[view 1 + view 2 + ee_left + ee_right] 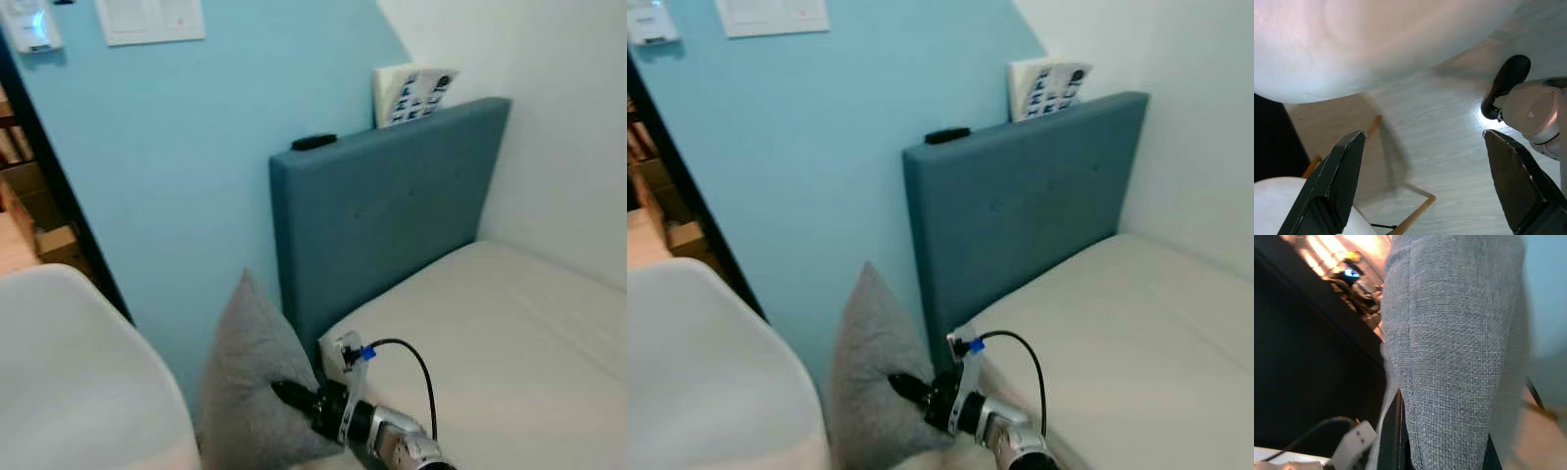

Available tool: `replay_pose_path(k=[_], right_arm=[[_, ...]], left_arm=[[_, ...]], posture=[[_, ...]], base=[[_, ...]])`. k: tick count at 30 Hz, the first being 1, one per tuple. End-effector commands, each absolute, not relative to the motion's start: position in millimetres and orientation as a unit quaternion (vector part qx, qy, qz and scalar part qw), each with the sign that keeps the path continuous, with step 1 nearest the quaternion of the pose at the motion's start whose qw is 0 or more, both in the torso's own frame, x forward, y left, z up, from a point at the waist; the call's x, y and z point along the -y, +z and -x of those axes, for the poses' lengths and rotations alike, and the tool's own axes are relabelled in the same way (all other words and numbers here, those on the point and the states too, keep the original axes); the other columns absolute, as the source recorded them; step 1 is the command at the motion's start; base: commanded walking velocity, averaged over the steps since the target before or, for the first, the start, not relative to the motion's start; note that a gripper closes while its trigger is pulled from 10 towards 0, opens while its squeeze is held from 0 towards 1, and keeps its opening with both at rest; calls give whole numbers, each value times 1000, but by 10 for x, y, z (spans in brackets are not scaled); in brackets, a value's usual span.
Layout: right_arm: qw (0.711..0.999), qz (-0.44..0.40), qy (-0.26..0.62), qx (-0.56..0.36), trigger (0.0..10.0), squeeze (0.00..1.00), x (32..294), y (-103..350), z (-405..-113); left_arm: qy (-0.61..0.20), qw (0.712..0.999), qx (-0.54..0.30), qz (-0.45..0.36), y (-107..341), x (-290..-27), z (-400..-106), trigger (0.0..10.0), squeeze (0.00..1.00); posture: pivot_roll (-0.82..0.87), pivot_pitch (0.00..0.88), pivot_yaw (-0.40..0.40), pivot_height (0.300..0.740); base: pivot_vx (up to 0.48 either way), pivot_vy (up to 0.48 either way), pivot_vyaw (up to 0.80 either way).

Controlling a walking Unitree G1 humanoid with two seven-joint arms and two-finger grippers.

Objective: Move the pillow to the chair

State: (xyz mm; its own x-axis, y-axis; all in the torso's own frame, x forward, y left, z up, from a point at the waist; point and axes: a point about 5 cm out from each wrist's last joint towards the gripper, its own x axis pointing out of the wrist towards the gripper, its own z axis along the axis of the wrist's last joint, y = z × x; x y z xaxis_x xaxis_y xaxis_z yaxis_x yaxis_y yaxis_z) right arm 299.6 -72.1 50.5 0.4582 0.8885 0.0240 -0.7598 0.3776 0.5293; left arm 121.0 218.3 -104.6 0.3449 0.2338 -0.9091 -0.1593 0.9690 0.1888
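A grey fabric pillow [250, 382] stands on edge between the blue headboard and the white chair [78, 372], low in the head views. My right gripper [284, 394] is shut on the pillow's lower right part, with its arm reaching in from the bed side. In the right wrist view the pillow [1454, 347] sits clamped between the black fingers [1393, 431]. My left gripper [1424, 136] hangs open with nothing between its fingers, below the chair's white shell [1376, 44] and above the pale wood floor.
A blue upholstered headboard [392, 215] and the cream mattress [509, 333] lie to the right. On the headboard's top rest a small black object [313, 142] and a printed booklet [411, 93]. Wooden chair legs [1415, 215] and my foot [1506, 83] are on the floor.
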Motion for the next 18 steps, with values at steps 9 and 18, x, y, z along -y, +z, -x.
replay_pose_path(k=[9,18], right_arm=[[794,-255,552,-15,10000,0,611,1066,-3196],[827,-219,513,-66,10000,0,628,836,-3165]], left_arm=[[118,822,-556,-30,-1035,-2179,-1250,10000,0],[116,820,-559,-32,-1044,-2197,-1209,10000,0]], posture=[[-85,1,8,740],[-85,7,9,740]], base=[[0,0,733],[0,0,731]])
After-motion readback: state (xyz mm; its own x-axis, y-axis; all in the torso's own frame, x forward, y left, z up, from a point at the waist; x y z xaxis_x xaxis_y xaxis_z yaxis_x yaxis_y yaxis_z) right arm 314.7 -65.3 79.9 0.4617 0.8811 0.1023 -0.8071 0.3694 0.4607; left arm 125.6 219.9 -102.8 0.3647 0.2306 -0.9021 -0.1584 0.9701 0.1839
